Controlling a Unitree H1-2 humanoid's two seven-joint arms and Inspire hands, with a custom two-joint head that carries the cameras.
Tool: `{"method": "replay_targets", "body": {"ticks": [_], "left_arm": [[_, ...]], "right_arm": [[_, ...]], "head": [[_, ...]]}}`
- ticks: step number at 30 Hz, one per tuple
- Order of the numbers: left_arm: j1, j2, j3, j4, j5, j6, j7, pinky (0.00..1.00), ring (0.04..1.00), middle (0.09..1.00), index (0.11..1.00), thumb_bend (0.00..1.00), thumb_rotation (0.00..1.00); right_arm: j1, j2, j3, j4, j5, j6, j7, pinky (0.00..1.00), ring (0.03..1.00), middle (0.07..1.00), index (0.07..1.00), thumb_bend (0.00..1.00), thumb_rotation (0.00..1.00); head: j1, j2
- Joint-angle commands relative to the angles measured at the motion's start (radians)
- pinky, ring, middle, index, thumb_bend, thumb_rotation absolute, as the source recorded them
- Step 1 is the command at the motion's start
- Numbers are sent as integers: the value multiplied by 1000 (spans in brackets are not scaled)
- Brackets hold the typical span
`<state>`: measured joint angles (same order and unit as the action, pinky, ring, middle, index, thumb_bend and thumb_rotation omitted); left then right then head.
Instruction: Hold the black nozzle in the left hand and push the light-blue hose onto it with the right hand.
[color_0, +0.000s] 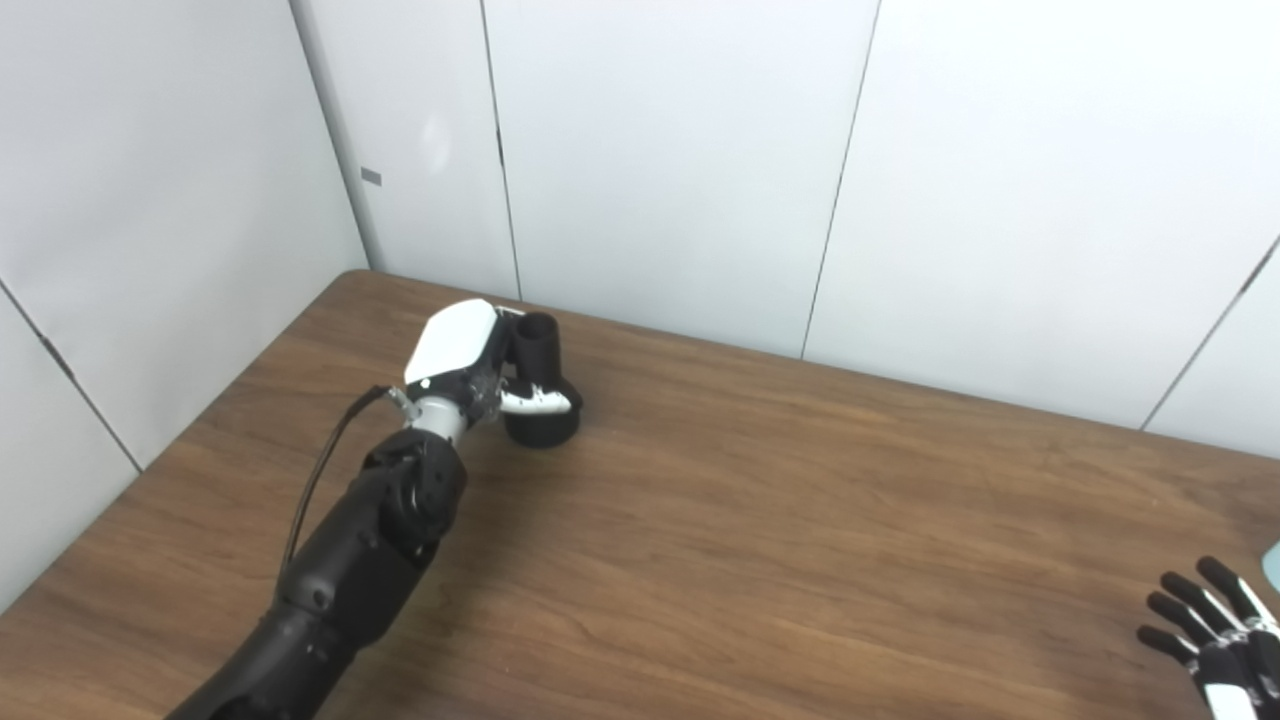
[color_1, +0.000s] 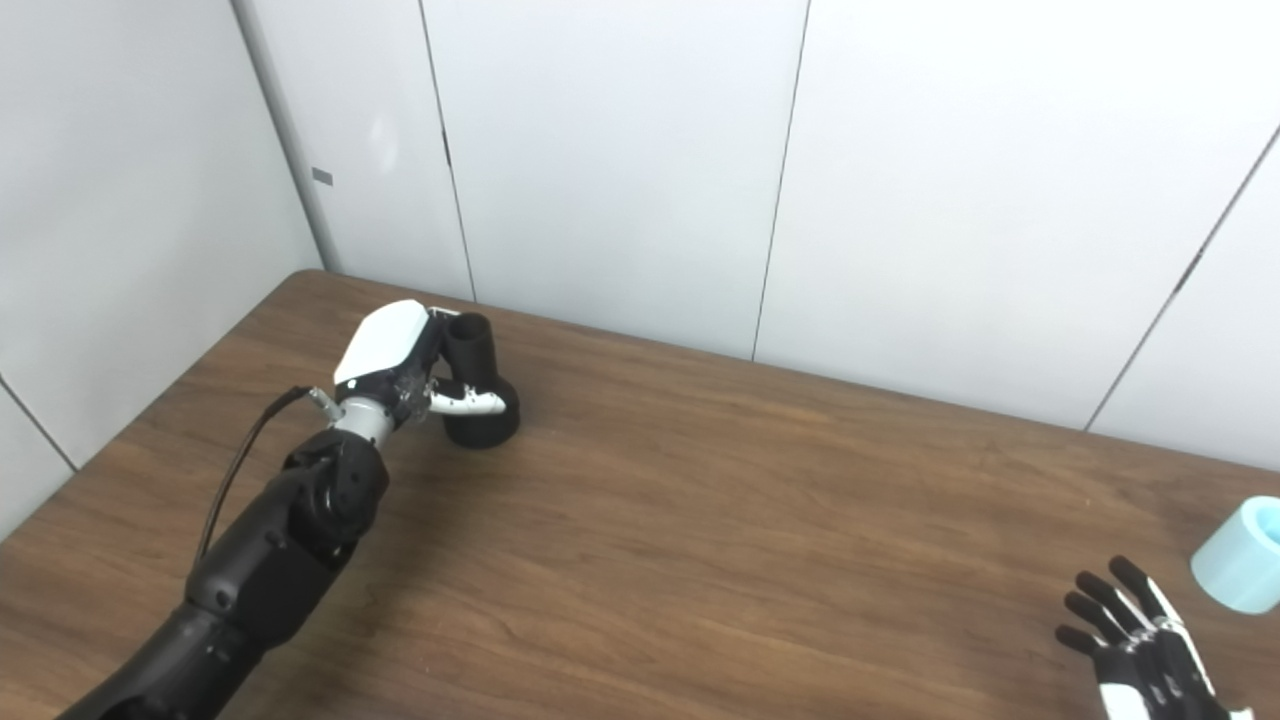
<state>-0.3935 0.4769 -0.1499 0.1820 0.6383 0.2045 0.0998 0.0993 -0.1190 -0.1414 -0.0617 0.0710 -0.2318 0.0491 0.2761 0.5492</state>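
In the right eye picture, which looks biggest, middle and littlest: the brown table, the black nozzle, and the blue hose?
1. The table, by far the biggest.
2. The black nozzle.
3. The light-blue hose, though the picture's edge cuts it off, so these last two are unsure.

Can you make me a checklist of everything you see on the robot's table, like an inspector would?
Surface: brown wooden table, bare across the middle.
Job's things: black nozzle stands upright left of centre, narrow end up; light-blue hose sits near the right edge, cut off by the picture.
Clutter: nothing seen.
Hands: left hand is around the black nozzle, thumb across its front; right hand is open, fingers spread, just short of the light-blue hose and not touching it.
Cables: a black cable loops from the left wrist down along the forearm.
Surroundings: white wall panels behind and to the left of the table.
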Motion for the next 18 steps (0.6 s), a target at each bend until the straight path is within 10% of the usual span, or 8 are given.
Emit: {"method": "replay_targets", "body": {"ticks": [1, 5, 18], "left_arm": [[5, 0, -4, -40, 31, -41, 43, 553, 561, 518, 479, 520, 0], [51, -23, -10, -93, 50, -63, 58, 424, 469, 442, 497, 524, 0], [155, -125, -28, -275, 74, -60, 12, 462, 503, 479, 489, 525, 0]], "right_arm": [[72, 28, 14, 47, -16, 5, -14, 690, 777, 802, 857, 481, 750], [74, 29, 17, 42, -8, 6, -11, 689, 774, 801, 857, 480, 756], [66, 36, 28, 43, 2, 3, -11, 719, 809, 826, 878, 441, 723]], "head": [[-3, 4], [-3, 4], [-62, 19]]}}
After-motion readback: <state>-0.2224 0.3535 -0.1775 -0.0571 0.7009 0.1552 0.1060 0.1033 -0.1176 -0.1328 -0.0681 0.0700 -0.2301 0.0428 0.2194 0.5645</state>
